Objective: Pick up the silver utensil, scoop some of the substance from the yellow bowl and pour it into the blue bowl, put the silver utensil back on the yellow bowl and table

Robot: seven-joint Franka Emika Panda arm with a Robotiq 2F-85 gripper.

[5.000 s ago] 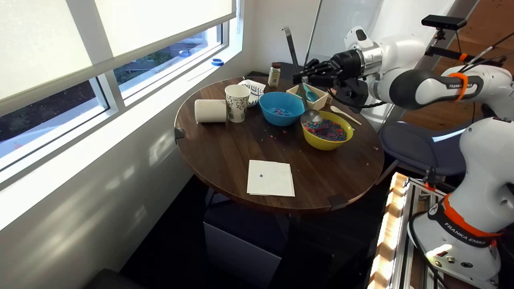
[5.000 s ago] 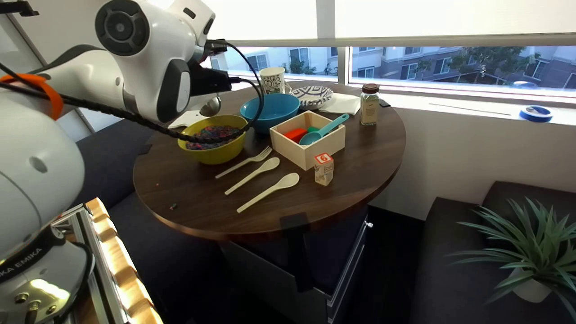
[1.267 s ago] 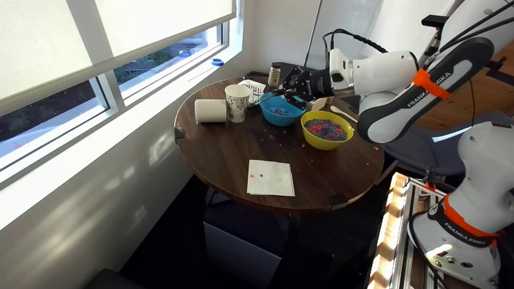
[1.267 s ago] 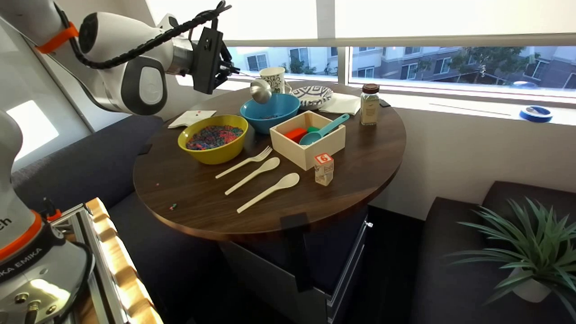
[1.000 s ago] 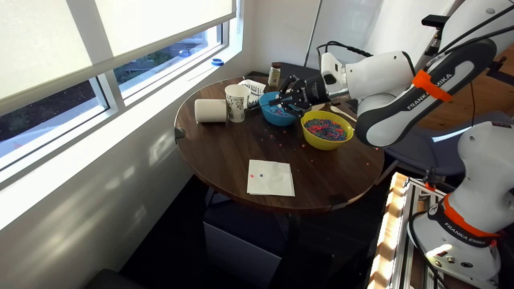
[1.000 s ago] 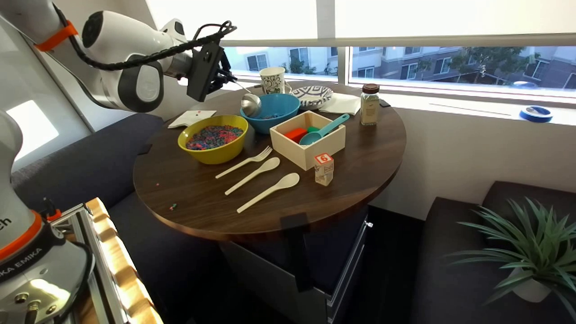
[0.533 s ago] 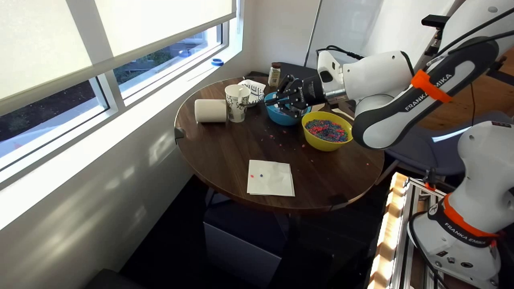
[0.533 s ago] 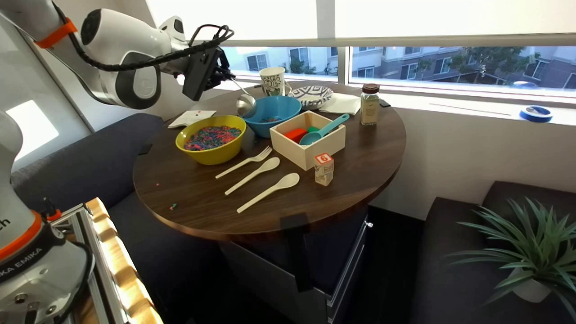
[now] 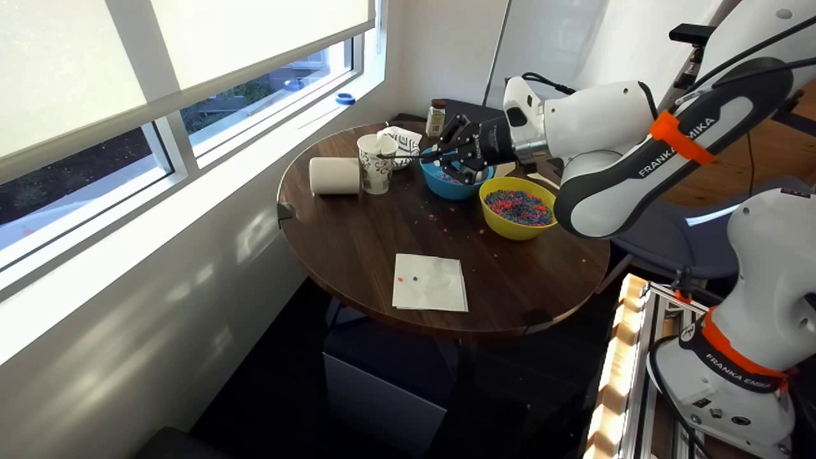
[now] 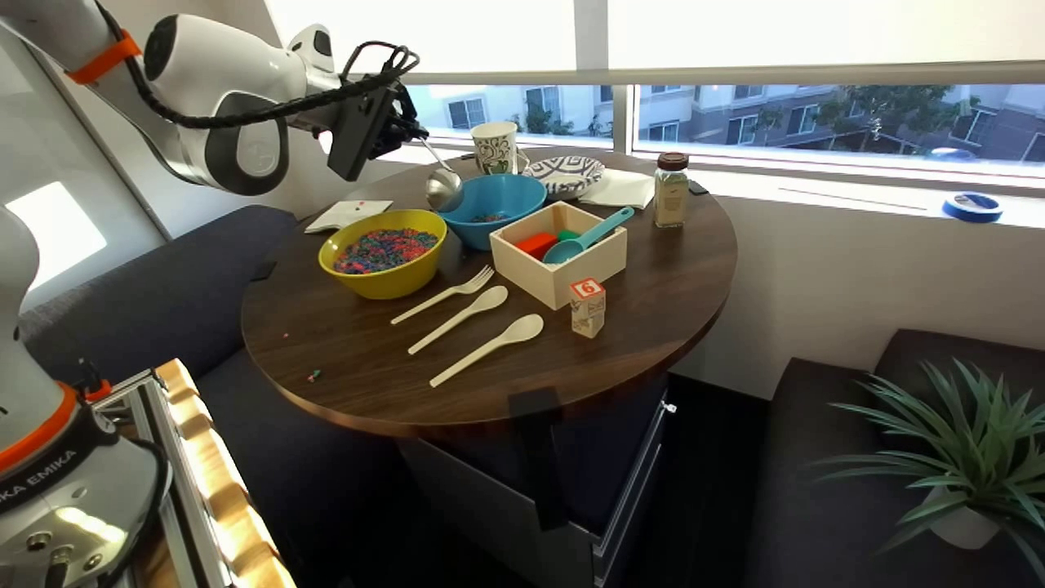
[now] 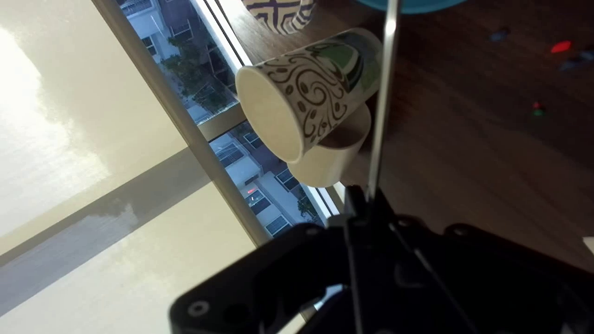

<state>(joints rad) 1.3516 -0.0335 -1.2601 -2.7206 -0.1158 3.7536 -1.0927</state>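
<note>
The silver utensil (image 10: 444, 190), a ladle, is held by my gripper (image 11: 371, 199), shut on its handle (image 11: 384, 93). Its rounded head overlaps the edge of the blue bowl (image 10: 473, 237); I cannot tell whether they touch. In an exterior view my gripper (image 9: 443, 155) is over the blue bowl (image 9: 454, 190) and hides the head; the handle points toward the paper cups. The blue bowl holds a little coloured substance (image 10: 490, 217). The yellow bowl (image 9: 510, 231) beside it holds much more substance (image 9: 519, 207). Both stand on the table (image 9: 357, 248).
An upright paper cup (image 9: 376, 172) and a lying cup (image 9: 335, 176) stand near the handle. A wooden box (image 10: 531, 273), pale cutlery (image 10: 486, 351), stacked blocks (image 10: 588, 309), a jar (image 10: 671, 192), a patterned plate (image 10: 567, 175) and napkins (image 9: 430, 284) surround the bowls.
The gripper moved the utensil from over the yellow bowl to the blue bowl and lowered it. Both bowls shifted slightly. More loose bits lie on the table and napkins.
</note>
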